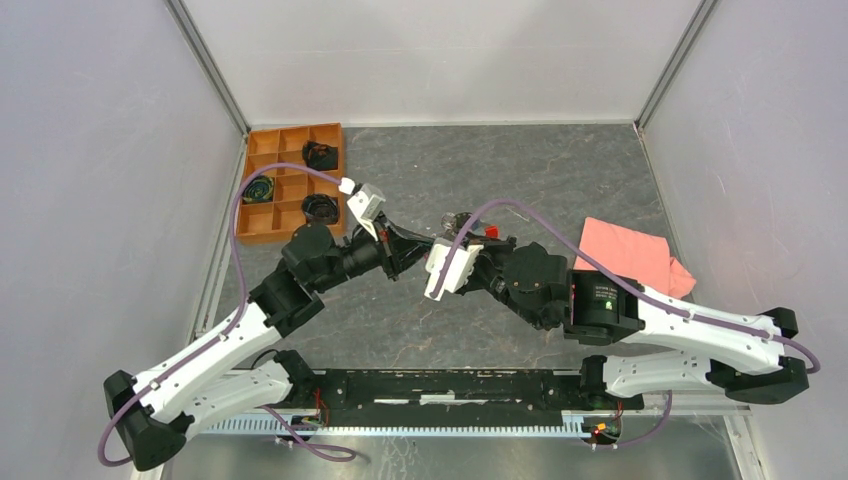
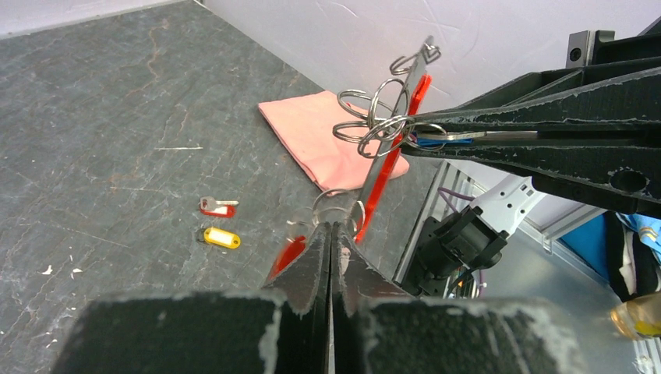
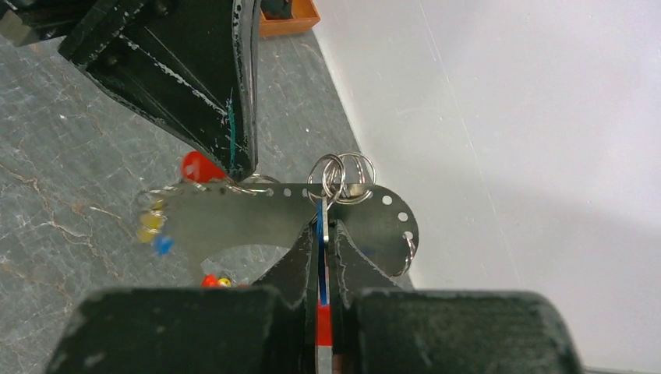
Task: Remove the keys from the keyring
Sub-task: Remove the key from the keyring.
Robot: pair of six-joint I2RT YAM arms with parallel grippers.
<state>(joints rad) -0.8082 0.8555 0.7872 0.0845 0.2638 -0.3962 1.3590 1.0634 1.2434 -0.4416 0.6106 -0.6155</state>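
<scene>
The keyring [image 2: 387,160] hangs in the air between my two grippers: a flat strip, red on one face and grey [image 3: 257,214] on the other, carrying several wire rings [image 2: 366,117]. My left gripper [image 2: 331,227] is shut on a ring at the strip's lower end. My right gripper [image 3: 321,230] is shut on a blue key [image 2: 438,140] that hangs from a ring on the strip. A red key [image 2: 217,206] and a yellow key [image 2: 221,238] lie loose on the table. From above, both grippers [image 1: 425,245] [image 1: 462,232] meet at mid-table.
A pink cloth [image 1: 632,256] lies on the table to the right. An orange compartment tray [image 1: 262,230] with dark items stands at the back left. White walls close in the grey table [image 1: 560,170] on three sides.
</scene>
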